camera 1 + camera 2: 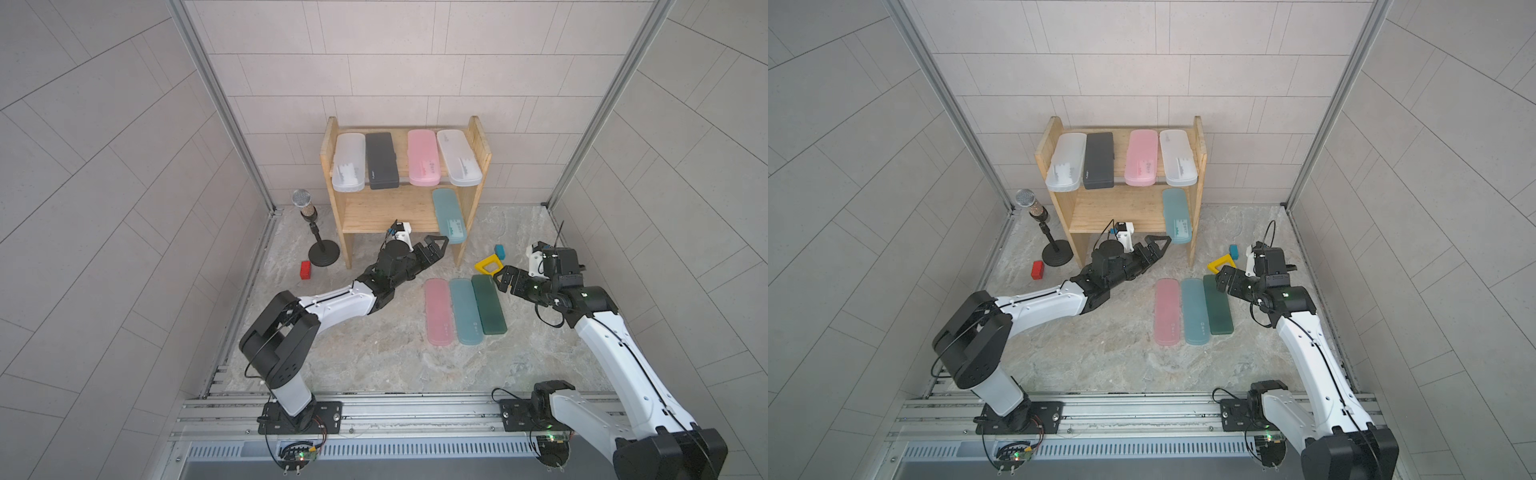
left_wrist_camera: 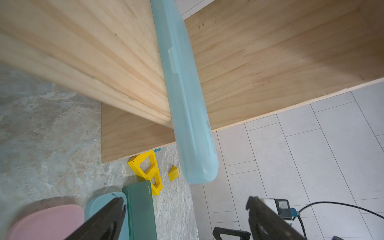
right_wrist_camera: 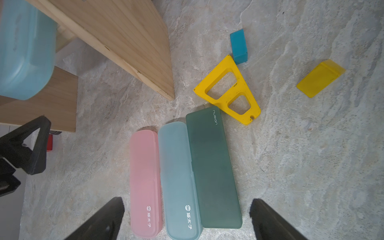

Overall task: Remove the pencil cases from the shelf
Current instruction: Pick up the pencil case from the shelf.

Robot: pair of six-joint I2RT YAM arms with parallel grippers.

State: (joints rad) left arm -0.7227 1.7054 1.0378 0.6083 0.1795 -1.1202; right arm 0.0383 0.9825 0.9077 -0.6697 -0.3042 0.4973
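The pine shelf (image 1: 382, 212) stands at the back in both top views. Its upper tier holds a frosted white (image 1: 349, 162), a black (image 1: 381, 160), a pink (image 1: 423, 157) and another frosted white pencil case (image 1: 458, 157). A light teal case (image 1: 449, 215) lies on the lower tier by the right panel and overhangs the front edge (image 2: 185, 99). My left gripper (image 1: 436, 249) is open just in front of that end, apart from it (image 2: 186, 204). Pink (image 1: 438, 311), teal (image 1: 465, 311) and dark green (image 1: 488, 304) cases lie on the floor. My right gripper (image 1: 500, 282) hangs open above them (image 3: 187, 200).
A microphone on a round stand (image 1: 309, 224) and a red block (image 1: 305, 270) sit left of the shelf. A yellow triangular frame (image 1: 490, 266), a small teal block (image 1: 500, 250) and a yellow wedge (image 3: 320, 78) lie right of it. Tiled walls close in on three sides.
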